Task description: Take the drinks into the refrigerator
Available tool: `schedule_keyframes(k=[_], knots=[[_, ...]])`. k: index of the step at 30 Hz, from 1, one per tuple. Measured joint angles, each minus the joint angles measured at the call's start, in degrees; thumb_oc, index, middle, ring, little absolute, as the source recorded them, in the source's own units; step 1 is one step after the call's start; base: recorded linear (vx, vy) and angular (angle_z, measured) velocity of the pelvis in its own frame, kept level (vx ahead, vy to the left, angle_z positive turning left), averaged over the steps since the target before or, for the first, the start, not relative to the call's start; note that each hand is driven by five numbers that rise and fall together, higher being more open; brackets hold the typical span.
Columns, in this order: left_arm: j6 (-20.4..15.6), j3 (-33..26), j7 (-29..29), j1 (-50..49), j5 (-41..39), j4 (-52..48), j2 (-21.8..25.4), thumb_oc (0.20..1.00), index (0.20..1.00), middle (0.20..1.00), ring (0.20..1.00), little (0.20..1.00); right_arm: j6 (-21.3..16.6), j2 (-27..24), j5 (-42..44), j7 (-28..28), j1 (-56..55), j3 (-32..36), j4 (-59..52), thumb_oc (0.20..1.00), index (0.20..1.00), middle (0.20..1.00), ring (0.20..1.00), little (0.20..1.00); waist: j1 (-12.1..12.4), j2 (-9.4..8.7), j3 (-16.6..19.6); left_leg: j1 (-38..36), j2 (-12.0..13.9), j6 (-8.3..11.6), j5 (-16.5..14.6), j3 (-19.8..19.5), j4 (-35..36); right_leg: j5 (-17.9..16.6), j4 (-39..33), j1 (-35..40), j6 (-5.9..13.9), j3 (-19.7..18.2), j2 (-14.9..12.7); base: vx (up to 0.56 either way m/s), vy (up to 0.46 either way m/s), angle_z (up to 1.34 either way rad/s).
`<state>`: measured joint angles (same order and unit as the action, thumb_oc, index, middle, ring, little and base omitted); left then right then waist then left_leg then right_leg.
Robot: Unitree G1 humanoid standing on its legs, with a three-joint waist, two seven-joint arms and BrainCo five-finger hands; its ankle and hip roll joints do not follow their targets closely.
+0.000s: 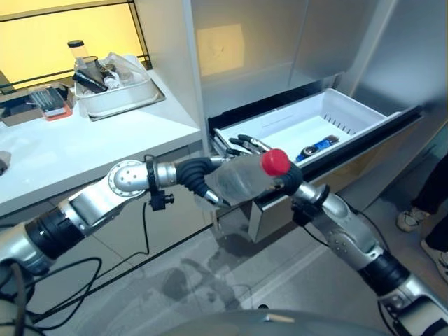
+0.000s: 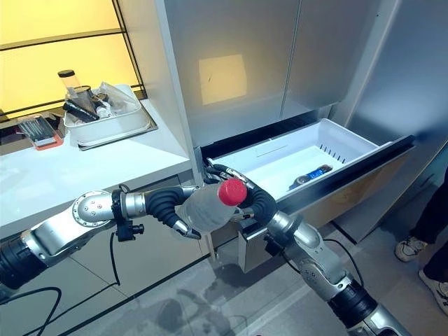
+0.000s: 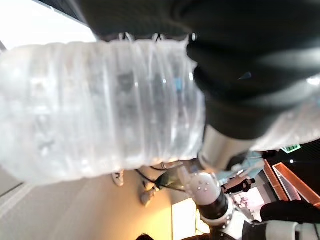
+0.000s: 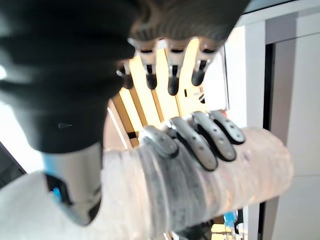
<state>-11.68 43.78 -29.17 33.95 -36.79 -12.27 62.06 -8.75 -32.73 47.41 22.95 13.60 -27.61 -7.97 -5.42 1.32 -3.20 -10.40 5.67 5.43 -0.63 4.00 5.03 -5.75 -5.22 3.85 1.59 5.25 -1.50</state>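
Observation:
A clear plastic bottle with a red cap lies on its side in the air, just in front of the open white refrigerator drawer. My left hand is shut on its body; its silver fingers wrap over the ribbed plastic. My right hand is at the cap end. Its fingers stretch straight past the bottle without closing on it, and its thumb sits under the bottle. The left wrist view shows the bottle pressed against the left hand.
A small blue and dark object lies inside the drawer. A white counter at the left carries a tray of utensils and jars. A person's shoes stand on the floor at the right.

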Motion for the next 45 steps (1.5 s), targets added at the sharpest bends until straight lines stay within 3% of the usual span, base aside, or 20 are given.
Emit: schedule_keyframes(k=[22, 32, 38, 45], knots=[[-0.2, -0.7, 1.6, -0.8, 0.5, 0.2, -1.4, 0.2, 0.2, 0.2, 0.2, 0.2, 0.3, -0.3, -0.7, 1.4, -0.2, -1.3, -3.5, 1.0, 1.0, 1.0, 1.0, 1.0, 0.1, 0.4, -0.2, 0.1, -0.2, -0.07, 0.0, -1.0, 0.0, 0.3, 0.0, 0.4, 0.14, 0.8, -0.3, 0.0, 0.0, 0.01], [-1.7, -6.6, 1.7, -7.8, 2.4, -1.1, -4.9, 0.2, 0.2, 0.2, 0.2, 0.2, 1.1, -2.4, -0.6, 1.5, -1.6, -0.6, -6.5, 1.0, 1.0, 1.0, 1.0, 1.0, 0.1, 0.88, -0.8, 0.3, -0.1, -0.08, 0.0, -1.1, 0.0, 0.5, 0.0, 0.3, 0.2, 0.9, -0.3, 0.0, 0.0, 0.0], [-1.9, -9.3, 1.8, -8.4, 2.4, -0.2, -5.4, 0.2, 0.2, 0.2, 0.2, 0.2, 1.2, -2.1, 0.7, 2.8, -4.9, 4.2, -7.9, 1.0, 1.0, 1.0, 1.0, 1.0, 0.0, 0.85, -0.9, 0.3, -0.1, -0.08, 0.0, -1.2, 0.0, 0.6, 0.0, 0.3, 0.32, 1.2, -0.3, 0.0, 0.0, 0.01], [-2.5, -9.9, 2.9, -8.4, 4.6, 2.2, -6.1, 0.2, 0.2, 0.2, 0.2, 0.2, 1.3, -1.4, 1.8, 1.4, -4.7, 4.1, -8.8, 1.0, 1.0, 1.0, 1.0, 1.0, 0.1, 0.83, -1.0, 0.7, -0.1, -0.07, 0.0, -1.2, 0.0, 0.5, 0.0, -0.1, 0.21, 1.2, -0.3, 0.0, 0.0, 0.0]])
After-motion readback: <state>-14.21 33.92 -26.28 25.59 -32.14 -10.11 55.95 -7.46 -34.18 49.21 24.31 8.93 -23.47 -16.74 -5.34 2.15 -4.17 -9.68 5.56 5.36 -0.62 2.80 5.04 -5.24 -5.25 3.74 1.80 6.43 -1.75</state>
